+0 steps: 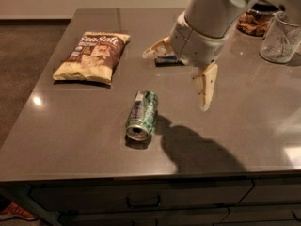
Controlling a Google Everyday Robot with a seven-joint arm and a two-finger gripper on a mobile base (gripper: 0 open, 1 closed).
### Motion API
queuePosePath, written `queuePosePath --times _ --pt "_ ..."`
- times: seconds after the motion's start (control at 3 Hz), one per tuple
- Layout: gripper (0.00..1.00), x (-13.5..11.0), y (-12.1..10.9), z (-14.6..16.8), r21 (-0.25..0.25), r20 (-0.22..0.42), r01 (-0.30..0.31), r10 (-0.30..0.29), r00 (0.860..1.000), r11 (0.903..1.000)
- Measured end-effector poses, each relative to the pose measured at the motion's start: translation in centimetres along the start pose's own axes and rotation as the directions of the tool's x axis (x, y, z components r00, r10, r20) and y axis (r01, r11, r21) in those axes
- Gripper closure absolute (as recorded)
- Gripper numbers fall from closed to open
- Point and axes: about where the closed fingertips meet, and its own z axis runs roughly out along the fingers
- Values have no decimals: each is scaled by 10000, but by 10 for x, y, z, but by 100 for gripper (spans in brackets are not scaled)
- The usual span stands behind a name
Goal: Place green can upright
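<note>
Single raised view angled down over the countertop (70, 126), end effector (175, 81) close at upper right.

Glossy metal is noted on the green can (142, 115); the table (70, 126) is smooth and polished — lights are reflected. The gripper (175, 82), above the table right of the can, is finished in matt cream plastic.

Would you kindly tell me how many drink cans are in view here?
2. The green can lies on its side near the front; the blue can lies farther back, partly hidden behind the gripper, which hovers with fingers open. No others show.
</note>
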Motion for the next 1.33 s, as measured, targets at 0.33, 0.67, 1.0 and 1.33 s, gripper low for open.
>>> queuePosePath --times 0.33,0.67,1.0,1.33 --pt "0 -12 -3 6 -174 69 651 -650 9979 9977" --pt "0 -34 -5 29 -832 210 2047 -2036 9788 9753" --pt "0 -41 -6 43 -1219 344 2697 -2675 9630 9552" --pt "0 -48 -4 59 -1508 582 3171 -3118 9484 9363"
